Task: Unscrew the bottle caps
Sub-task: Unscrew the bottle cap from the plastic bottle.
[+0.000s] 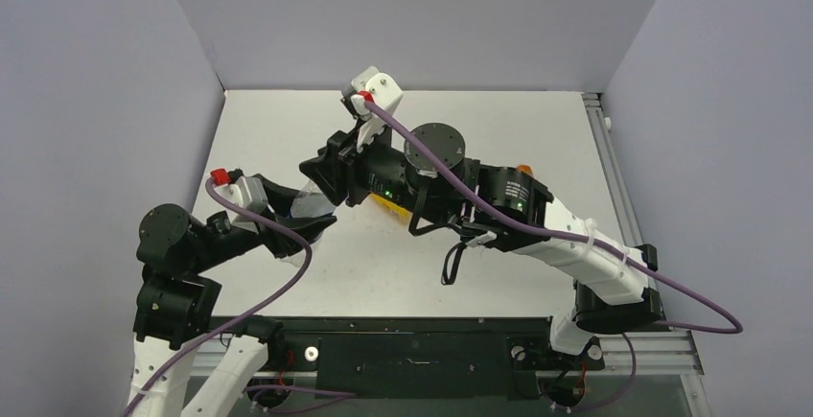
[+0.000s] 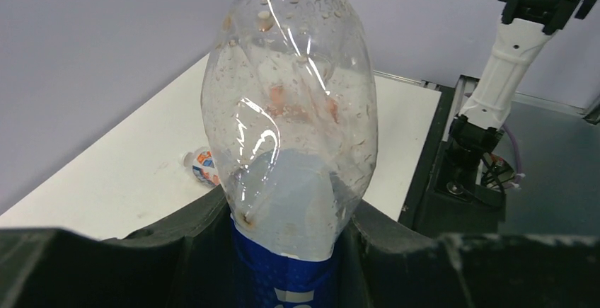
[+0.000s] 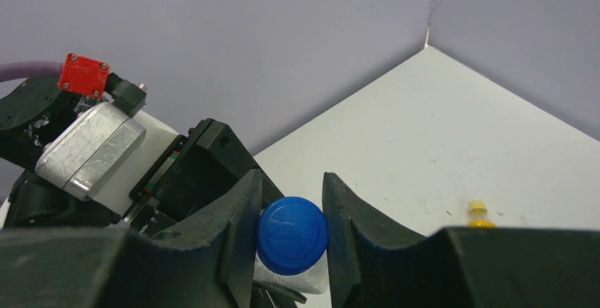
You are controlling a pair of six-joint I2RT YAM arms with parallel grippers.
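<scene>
The bottle (image 2: pixel 290 110) clamped in the left gripper (image 2: pixel 286 216) is clear, glossy plastic beaded with droplets inside, with a shiny blue label (image 2: pixel 283 280) down at the jaws. Pinched between the matt black, faintly grainy plastic fingers (image 3: pixel 354 230) of the right gripper (image 3: pixel 291 202) is a smooth blue plastic cap (image 3: pixel 291 234) with a raised logo. Beyond that gripper lies the matt white, speckled table (image 3: pixel 439 131), and to its left a scratched brushed-metal block (image 3: pixel 92 149).

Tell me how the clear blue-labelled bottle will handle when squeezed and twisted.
Probably light: the bottle looks mostly empty, with only droplets inside. Its thin clear wall may dent under grip. Gripped low on its body, it could flex when twisted.
</scene>
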